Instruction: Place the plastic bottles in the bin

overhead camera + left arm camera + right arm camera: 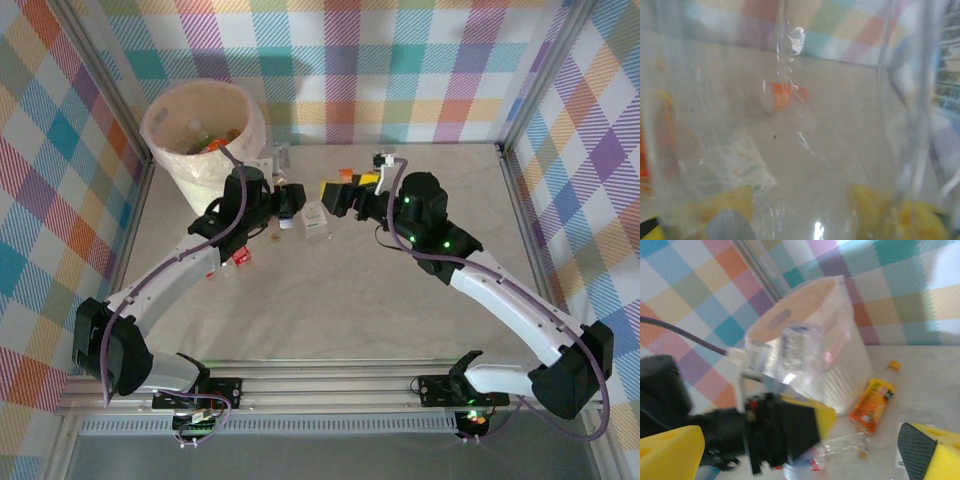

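My left gripper (pixel 292 203) is shut on a clear plastic bottle (pixel 315 220) mid-table, just right of the bin (pixel 152 128). In the left wrist view that bottle (pixel 805 150) sits between the yellow pads (pixel 732 205) of my left gripper (pixel 805 212). My right gripper (pixel 342 192) stands open just right of the bottle. From the right wrist, my right gripper (pixel 801 440) is spread wide, and the left gripper (pixel 790 427) holds the clear bottle (pixel 800 347) upright before the cream bin (pixel 850 375). Several bottles lie inside the bin.
An orange-labelled bottle (pixel 872 402) lies on the table beside the bin. A clear bottle with a red label (pixel 840 460) lies below the left gripper. A small red item (pixel 235 257) sits by the left arm. Plaid walls and metal posts (pixel 520 190) close in the table.
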`<state>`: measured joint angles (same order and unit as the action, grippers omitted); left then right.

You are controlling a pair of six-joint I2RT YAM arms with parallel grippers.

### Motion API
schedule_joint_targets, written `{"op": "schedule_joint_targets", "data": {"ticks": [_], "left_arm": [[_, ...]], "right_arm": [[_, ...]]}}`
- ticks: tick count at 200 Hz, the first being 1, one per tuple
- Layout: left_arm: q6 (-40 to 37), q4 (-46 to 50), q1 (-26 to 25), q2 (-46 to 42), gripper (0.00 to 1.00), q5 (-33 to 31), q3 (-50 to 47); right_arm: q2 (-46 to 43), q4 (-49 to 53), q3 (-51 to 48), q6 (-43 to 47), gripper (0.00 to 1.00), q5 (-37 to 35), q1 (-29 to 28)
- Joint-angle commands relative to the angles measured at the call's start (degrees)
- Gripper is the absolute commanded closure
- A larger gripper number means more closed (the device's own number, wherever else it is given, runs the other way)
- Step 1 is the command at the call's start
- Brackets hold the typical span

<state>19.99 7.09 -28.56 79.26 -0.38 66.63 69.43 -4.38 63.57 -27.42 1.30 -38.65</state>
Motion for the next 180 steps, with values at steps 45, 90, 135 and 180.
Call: {"op": "schedule_joint_targets", "data": {"ticks": [45,90,135,180], "left_arm": [[-5.1,1.8,4.5,-1.5,0.5,-24.9,9.9],[-9.7,-8.1,8.8,1.4,0.5,-26.4,13.8],[-13.3,-14.8,14.6,8.4,0.49,-26.5,19.7],[-18.5,-10.1,21.0,21.5,0.46,-13.0,32.4]], "right_arm": [[-3.8,-1.0,-7.0,4.2,0.0,-11.4,-0.2],[-6.3,0.0,-8.5,5.7,0.0,-12.8,-0.2],[-8.0,5.0,-8.6,5.7,0.0,-14.3,-0.1],[-9.4,8.9,-8.5,6.0,0.0,-14.4,-0.1]]}}
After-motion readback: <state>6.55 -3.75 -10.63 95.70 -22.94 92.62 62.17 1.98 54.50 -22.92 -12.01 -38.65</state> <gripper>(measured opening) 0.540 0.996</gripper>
